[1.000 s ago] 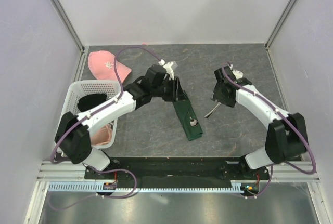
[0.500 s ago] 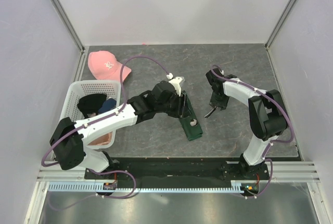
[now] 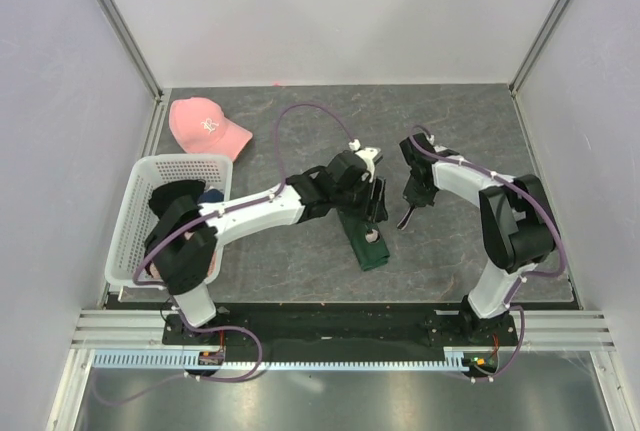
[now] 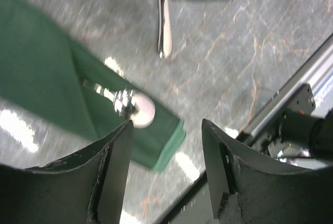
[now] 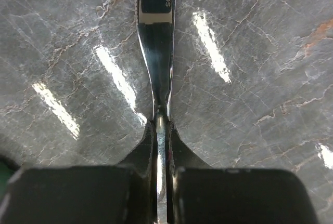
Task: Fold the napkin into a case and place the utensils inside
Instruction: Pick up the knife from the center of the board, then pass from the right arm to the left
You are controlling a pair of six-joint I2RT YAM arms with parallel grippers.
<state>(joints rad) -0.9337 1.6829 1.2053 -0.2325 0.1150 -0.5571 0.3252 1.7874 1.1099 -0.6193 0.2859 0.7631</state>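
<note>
While I'm pinching the second utensil (image 5: 156, 42) at its narrow neck with my right gripper (image 5: 162, 126), jaws pressed tight on it, it's sitting low over the grey table (image 5: 250, 78), just right of the case (image 3: 358, 223); can't tell if it's touching. I'm holding my left gripper (image 4: 166, 146) spread wide above the case's near end. On the green cloth the spoon (image 4: 136, 110) is lying with its bowl near that end, handle disappearing at a fold line.

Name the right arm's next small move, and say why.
Probably: lift the slim silver metal utensil, clamped in the right gripper, and hold it out for the left gripper to take to the narrow folded dark green cloth case. The shiny silver spoon already lies on that cloth under the open left gripper; this utensil is apart from it.
</note>
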